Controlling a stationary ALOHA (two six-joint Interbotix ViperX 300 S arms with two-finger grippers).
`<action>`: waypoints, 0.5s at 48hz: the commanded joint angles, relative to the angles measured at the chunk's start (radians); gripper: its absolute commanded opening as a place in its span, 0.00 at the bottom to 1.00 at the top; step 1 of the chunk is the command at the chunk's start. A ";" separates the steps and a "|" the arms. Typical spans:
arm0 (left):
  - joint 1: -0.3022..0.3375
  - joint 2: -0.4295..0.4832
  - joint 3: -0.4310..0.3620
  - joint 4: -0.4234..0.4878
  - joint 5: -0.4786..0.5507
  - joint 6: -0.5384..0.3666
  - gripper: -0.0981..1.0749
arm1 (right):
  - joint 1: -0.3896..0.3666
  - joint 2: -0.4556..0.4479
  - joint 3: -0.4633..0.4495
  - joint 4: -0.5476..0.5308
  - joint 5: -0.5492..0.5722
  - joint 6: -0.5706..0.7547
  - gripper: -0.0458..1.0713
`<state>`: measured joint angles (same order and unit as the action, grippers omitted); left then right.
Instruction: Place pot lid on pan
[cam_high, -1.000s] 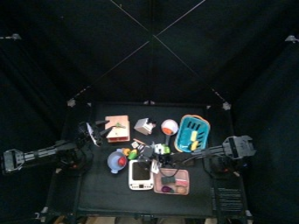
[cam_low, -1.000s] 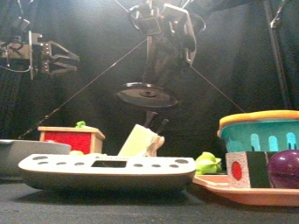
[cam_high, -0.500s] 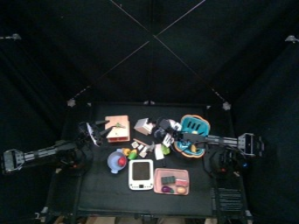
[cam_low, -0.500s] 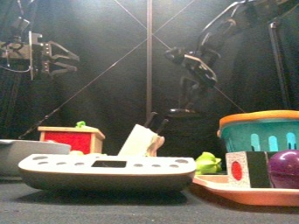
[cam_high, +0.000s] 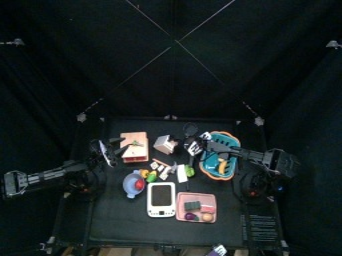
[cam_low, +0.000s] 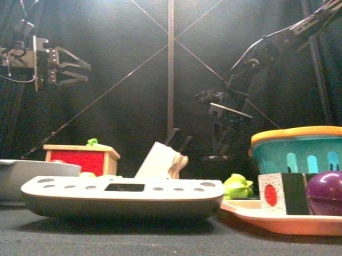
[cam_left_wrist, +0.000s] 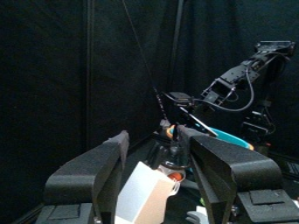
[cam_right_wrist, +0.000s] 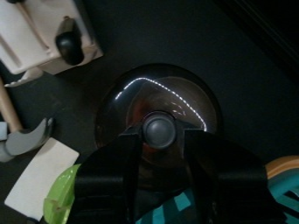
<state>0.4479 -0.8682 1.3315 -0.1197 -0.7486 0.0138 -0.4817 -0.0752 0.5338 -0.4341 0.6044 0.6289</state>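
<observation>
The pot lid (cam_right_wrist: 163, 92), dark glass with a round knob, hangs under my right gripper (cam_right_wrist: 159, 144), whose jaws are shut on the knob. In the top view the lid (cam_high: 198, 144) is over the pan, a small round white one. Most of the lid is over the pan, which shows through the glass. The front view shows a teal basket at the right. My left gripper (cam_left_wrist: 160, 144) is open and holds nothing; it rests raised at the left (cam_low: 47, 65).
A white toy cooktop lies at the front, with a pink tray (cam_low: 254, 212) holding a purple ball to its right. A red box (cam_low: 83, 158), a white wedge (cam_low: 160, 160) and a green toy (cam_low: 238, 185) crowd the middle.
My right arm has carried the lid from high over the table's middle down and to the right, to above the pan. The left arm has not moved.
</observation>
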 joint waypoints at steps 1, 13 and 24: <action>0.002 0.005 -0.014 -0.002 -0.003 0.002 0.82 | -0.029 0.011 -0.017 0.008 -0.012 0.003 0.62; 0.003 0.005 -0.012 0.000 -0.003 0.002 0.82 | -0.061 0.061 -0.026 0.037 -0.031 0.002 0.62; 0.003 0.003 -0.012 0.000 -0.005 0.003 0.82 | -0.066 0.083 -0.029 0.043 -0.032 0.002 0.62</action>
<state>0.4495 -0.8682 1.3315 -0.1212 -0.7486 0.0153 -0.5415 0.0199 0.5308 -0.3927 0.5783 0.6305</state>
